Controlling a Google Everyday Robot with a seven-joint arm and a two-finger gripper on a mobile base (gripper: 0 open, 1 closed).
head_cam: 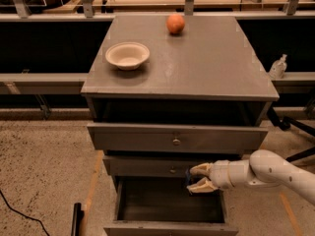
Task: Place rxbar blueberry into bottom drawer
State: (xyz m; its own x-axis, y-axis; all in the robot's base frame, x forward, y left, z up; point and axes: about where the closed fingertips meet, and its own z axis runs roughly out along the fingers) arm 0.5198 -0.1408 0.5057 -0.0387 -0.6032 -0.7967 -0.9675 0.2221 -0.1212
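Observation:
My gripper point(196, 178) reaches in from the right, just above the open bottom drawer point(170, 228) and in front of the middle drawer. Its cream fingers point(201, 169) are closed on a small dark blue thing, the rxbar blueberry point(188, 178), of which only a sliver shows between the fingertips. The bottom drawer is pulled out, and its dark interior holds nothing that I can see.
A beige bowl point(127, 55) and an orange round fruit point(175, 23) sit on the grey cabinet top point(206, 68). The two upper drawers with small knobs point(175, 141) are slightly pulled out. A spray bottle point(278, 67) stands on a ledge at right. A black cable lies on the floor at left.

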